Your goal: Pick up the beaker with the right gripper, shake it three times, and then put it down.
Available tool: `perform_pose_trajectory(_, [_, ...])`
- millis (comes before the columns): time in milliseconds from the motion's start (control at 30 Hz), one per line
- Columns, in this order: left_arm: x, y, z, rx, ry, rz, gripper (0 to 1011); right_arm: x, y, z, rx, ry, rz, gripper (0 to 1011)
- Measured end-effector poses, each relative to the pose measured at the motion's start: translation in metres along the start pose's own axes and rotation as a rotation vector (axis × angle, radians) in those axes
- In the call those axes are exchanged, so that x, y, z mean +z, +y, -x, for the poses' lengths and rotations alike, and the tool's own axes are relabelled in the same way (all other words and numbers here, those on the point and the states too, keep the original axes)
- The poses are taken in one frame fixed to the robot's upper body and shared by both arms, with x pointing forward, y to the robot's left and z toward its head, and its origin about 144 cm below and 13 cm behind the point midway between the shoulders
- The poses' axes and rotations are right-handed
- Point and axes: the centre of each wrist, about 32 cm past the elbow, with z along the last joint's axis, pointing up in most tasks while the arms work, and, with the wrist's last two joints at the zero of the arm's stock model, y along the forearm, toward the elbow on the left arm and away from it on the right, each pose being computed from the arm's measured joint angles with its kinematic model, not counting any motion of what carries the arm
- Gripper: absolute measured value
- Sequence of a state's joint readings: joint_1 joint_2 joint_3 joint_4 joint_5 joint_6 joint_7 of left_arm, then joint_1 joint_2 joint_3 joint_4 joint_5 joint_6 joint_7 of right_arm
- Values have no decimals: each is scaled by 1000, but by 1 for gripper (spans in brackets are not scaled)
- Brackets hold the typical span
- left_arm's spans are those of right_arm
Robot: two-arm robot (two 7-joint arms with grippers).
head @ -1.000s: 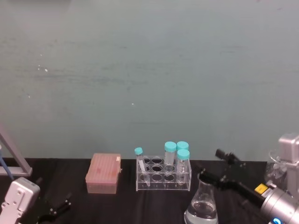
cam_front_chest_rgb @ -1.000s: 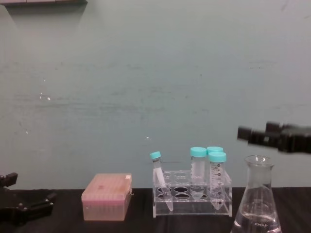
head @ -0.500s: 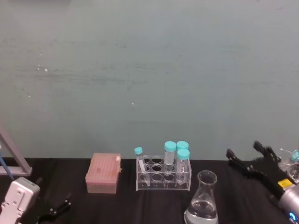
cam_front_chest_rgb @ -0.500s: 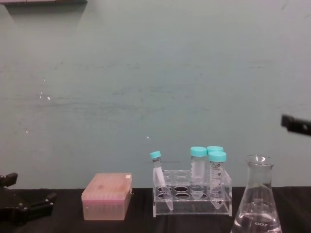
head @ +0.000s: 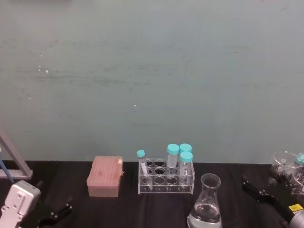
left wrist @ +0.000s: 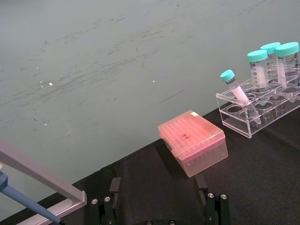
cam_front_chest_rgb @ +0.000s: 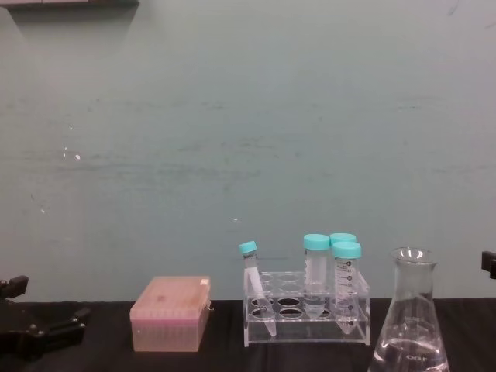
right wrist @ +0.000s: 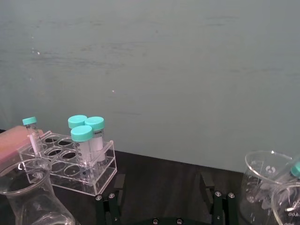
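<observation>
At frame bottom, beaker (head: 204,204) base cropped

The beaker (head: 204,204) stands near right; the rack (head: 166,176) is behind it, the box (head: 105,176) further left.

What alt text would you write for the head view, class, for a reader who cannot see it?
A clear glass beaker with a little liquid stands free on a black table, the open right gripper apart at its right. Behind are a tube rack and pink box.
</observation>
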State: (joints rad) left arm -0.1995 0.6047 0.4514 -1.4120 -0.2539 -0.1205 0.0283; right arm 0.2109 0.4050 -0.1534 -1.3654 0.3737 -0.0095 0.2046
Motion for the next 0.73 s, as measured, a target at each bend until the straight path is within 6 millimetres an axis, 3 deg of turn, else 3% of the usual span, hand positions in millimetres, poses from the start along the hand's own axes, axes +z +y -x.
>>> perform_pose_trajectory(733, [0,0,0,0,0,0,1000,0,0,0,0,2,-1,1000])
